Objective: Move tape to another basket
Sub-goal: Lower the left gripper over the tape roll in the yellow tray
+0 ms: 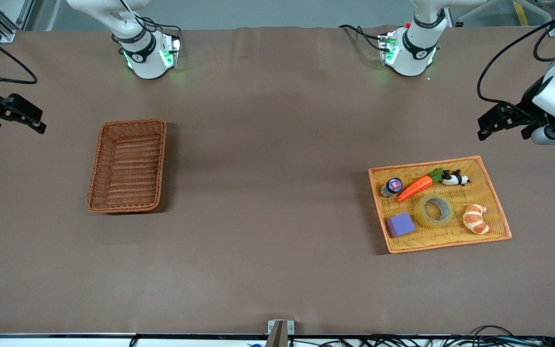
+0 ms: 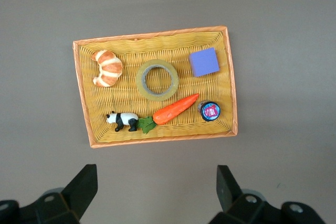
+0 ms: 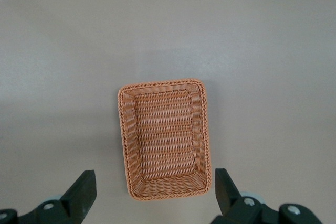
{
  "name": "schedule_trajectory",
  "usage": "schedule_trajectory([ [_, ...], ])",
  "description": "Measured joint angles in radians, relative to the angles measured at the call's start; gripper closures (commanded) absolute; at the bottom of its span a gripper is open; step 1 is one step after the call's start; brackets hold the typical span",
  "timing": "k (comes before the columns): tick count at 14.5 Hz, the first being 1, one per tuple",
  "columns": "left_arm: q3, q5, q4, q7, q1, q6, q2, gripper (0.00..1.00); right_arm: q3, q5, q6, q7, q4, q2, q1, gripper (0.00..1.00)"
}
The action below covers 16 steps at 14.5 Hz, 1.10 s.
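- Desk (image 1: 268,270): brown cloth cover; the strip along the edge nearest the front camera carries nothing.
- Yellow tray (image 1: 496,202), flat, orange rim, lies toward the left arm's end of the desk, nearer the front-camera edge than the arm bases.
- Tray row nearest the camera: purple block (image 1: 400,224), tape (image 1: 434,210), croissant (image 1: 476,218). Tape lies flat, hole upward, between block and croissant, touching neither.
- Wrist check on tape (image 2: 157,80): translucent yellowish ring, grey inner core, about mid-tray.
- Tray row farther from the camera: small round jar (image 1: 391,187) with blue-and-pink lid, toy carrot (image 1: 415,188) lying at a slant, toy panda (image 1: 455,179). Carrot's green top sits just beside the panda.
- Basket (image 1: 128,166): deep reddish-brown wicker, toward the right arm's end, well apart from the tray. Nothing inside it, per the right wrist view (image 3: 165,139).
- Left tool (image 1: 504,120): up in the air over bare desk between the tray and the edge where the bases stand; fingers spread wide, grasping nothing (image 2: 152,190).
- Right tool (image 1: 15,115): over the desk's edge at the right arm's end, clear of the basket; released, fingers apart, nothing held (image 3: 152,190).
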Motion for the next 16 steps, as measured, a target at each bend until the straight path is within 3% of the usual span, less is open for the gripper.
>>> schedule_trajectory([
  [12,-0.007,0.003,0.010,-0.028,-0.018,-0.002,0.005,0.00,0.001,0.000,-0.001,0.000,0.000,0.000,0.000,0.00],
  [16,0.005,0.011,0.009,-0.030,0.002,-0.009,0.078,0.00,0.000,0.000,0.000,0.000,0.000,0.000,0.000,0.00],
])
